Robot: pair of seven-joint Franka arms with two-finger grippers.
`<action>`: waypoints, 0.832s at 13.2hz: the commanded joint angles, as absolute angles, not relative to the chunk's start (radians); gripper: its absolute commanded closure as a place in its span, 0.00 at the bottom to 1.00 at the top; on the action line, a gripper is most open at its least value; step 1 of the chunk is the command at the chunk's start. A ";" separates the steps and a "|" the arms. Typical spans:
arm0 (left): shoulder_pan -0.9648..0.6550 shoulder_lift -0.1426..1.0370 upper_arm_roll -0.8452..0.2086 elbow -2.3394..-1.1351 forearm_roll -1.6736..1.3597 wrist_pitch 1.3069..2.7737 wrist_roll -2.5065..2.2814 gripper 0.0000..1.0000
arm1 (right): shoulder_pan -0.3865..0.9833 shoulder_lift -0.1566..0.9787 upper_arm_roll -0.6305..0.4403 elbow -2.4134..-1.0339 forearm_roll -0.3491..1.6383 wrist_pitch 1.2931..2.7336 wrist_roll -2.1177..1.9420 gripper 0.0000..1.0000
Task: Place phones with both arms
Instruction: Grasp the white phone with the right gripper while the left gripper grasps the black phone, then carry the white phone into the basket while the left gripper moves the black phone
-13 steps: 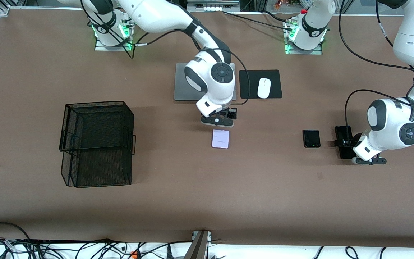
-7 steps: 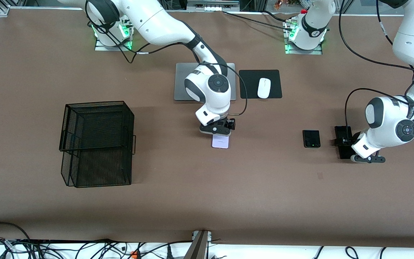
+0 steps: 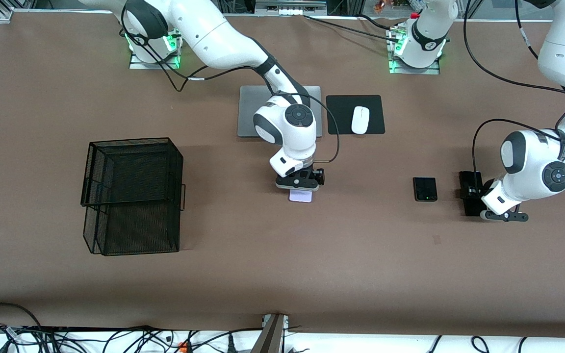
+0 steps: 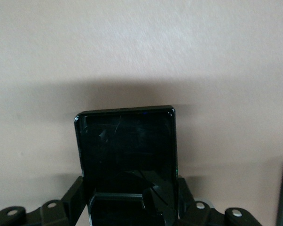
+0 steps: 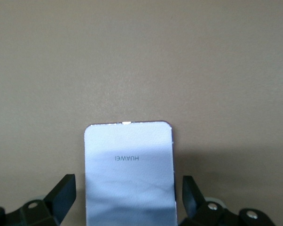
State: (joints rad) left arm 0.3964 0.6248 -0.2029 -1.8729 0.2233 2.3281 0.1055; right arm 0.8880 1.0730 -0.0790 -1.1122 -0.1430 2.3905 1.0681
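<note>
Clamping my left gripper on the long slim black phone at the left arm's end of the worktop, fingers tight against its edges. Right gripper spread wide, straddling the white-lavender phone lying flat mid-worktop. Small square black phone lies just beside the slim one, untouched.

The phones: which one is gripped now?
The long black phone, clamped by the left gripper. The white phone sits between the open right gripper; the square black phone lies untouched.
</note>
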 commanded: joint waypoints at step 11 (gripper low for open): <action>0.339 0.488 -0.483 -1.585 0.190 1.764 -0.122 0.86 | 0.778 0.835 -0.095 -1.077 -0.045 1.990 0.837 0.88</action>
